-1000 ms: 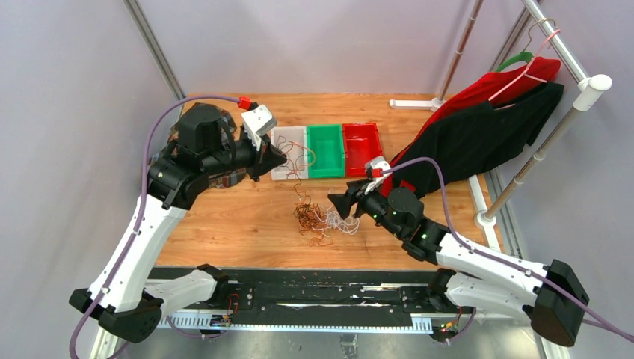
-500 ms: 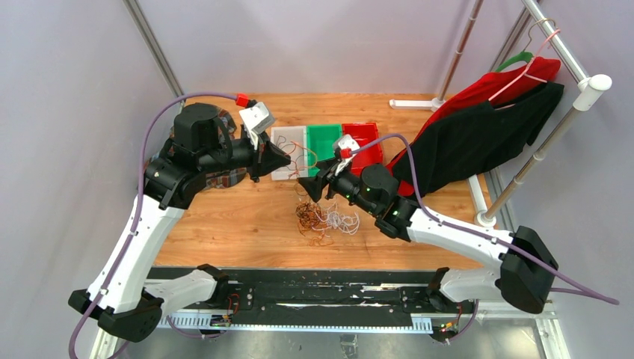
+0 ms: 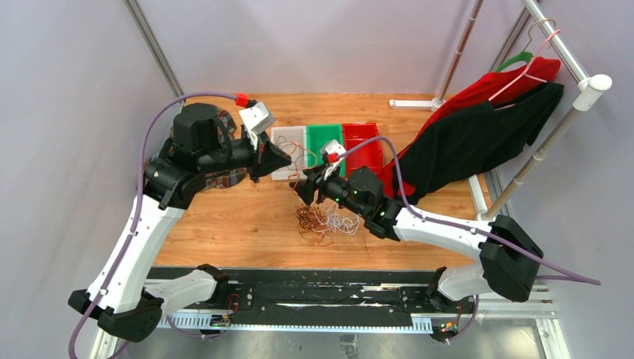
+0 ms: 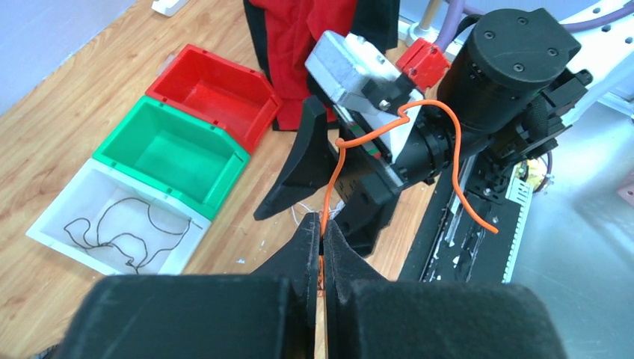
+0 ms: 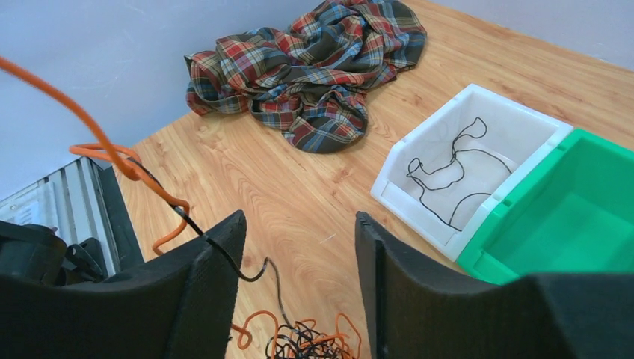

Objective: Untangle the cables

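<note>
The cables (image 3: pixel 323 221) lie as a heap of orange, white and black strands on the wooden table. My left gripper (image 3: pixel 282 159) hangs above and left of the heap. In the left wrist view it (image 4: pixel 323 223) is shut on an orange cable (image 4: pixel 331 176) that rises and loops to the right. My right gripper (image 3: pixel 301 191) is open, close beside the left one and above the heap's far-left edge. In the right wrist view it (image 5: pixel 300 218) holds nothing. A black strand (image 5: pixel 224 254) crosses its left finger and the heap (image 5: pixel 314 340) lies below.
A white bin (image 3: pixel 284 139) holding one black cable (image 5: pixel 441 176), a green bin (image 3: pixel 324 149) and a red bin (image 3: pixel 362 142) stand in a row behind the heap. A plaid cloth (image 5: pixel 314 60) lies at the far left. Red and black garments (image 3: pixel 478 134) hang on a rack at the right.
My right arm has swung left and away from me, over the heap, up close to the left gripper. The left arm has barely moved and still holds the orange cable.
</note>
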Robot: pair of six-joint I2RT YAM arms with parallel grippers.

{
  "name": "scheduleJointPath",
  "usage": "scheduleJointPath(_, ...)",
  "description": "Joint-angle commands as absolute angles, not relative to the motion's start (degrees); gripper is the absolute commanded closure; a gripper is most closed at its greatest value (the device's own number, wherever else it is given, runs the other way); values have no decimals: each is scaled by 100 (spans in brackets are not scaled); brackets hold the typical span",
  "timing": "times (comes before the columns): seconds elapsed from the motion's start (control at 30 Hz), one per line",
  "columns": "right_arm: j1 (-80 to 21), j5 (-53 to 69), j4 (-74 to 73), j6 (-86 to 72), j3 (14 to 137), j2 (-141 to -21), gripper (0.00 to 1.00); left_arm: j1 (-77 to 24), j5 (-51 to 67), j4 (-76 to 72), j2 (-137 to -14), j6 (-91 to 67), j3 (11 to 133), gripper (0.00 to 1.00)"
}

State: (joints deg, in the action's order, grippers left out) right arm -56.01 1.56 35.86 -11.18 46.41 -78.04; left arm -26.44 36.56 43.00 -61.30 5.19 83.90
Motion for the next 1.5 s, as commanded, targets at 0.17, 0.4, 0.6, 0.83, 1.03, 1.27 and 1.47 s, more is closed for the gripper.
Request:
scheduleJointPath(0.17,-5670,-244,3939,-1344,4949,-8314,99,-2628,3941,4528,-5988,681,8706,100)
scheduleJointPath(0.4,-5574,-835,4295,-1468,4005,-8108,99,-2633,2667,4313,-5640,923,8967,100)
scheduleJointPath(0.6,-5450,-1208,4303,-1614,3234,-7687,100,-2633,1321,3842,-5475,1139,9123,100)
scheduleJointPath(0.83,-5414,-1752,3994,-1652,2651,-7314,100,-2628,1088,3473,-5556,1099,9598,100)
scheduleJointPath(1.03,-5419,-1907,3663,-1470,2611,-6828,90,-2629,1393,3637,-5853,994,10064,100)
scheduleJointPath(1.27,-5415,-2255,2771,-1034,3010,-6152,57,-2628,1346,3249,-6153,819,10602,100)
scheduleJointPath(1.47,-5415,-2000,2994,-565,3134,-5252,46,-2630,1678,3493,-6449,549,10966,100)
